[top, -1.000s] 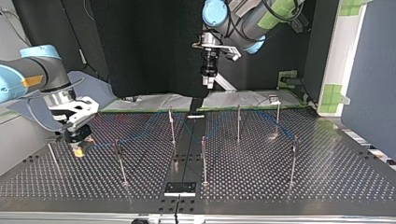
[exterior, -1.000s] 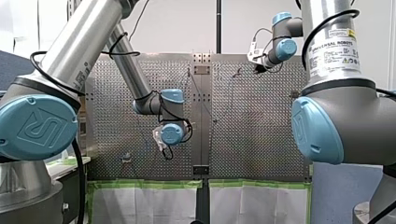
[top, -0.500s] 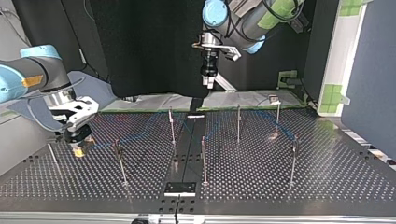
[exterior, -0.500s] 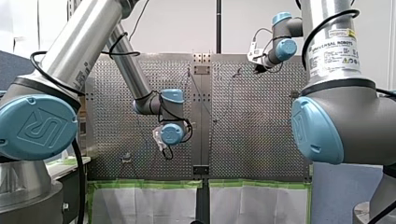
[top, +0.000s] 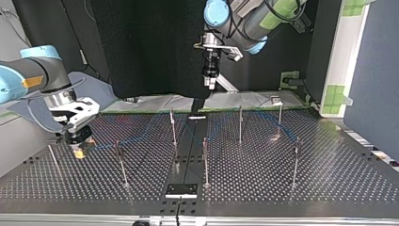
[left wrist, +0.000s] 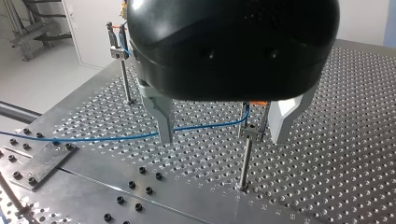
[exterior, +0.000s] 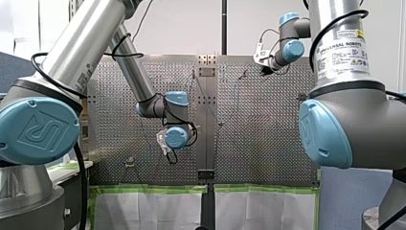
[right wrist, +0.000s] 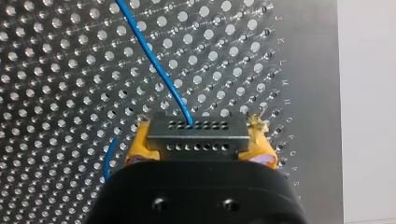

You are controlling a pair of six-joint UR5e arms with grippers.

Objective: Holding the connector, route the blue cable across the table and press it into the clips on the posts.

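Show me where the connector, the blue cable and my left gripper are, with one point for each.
connector (right wrist: 197, 136): right wrist view, middle of its face with the holes.
blue cable (right wrist: 162, 74): right wrist view, the stretch ahead of the connector.
left gripper (left wrist: 220, 140): left wrist view, midway between its fingertips.

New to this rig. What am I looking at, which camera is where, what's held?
Two silver-and-blue robot arms work over a perforated metal table. Front view looks from behind the arms; top view faces them across the table, so sides swap; each wrist view looks along one arm's jaws. On it stand thin metal posts, a thin blue cable running among them. The jaws of my right arm, yellow-padded, are shut on a grey rectangular connector at the cable's end. Those of my left arm, bare metal, hang open and empty above the table.
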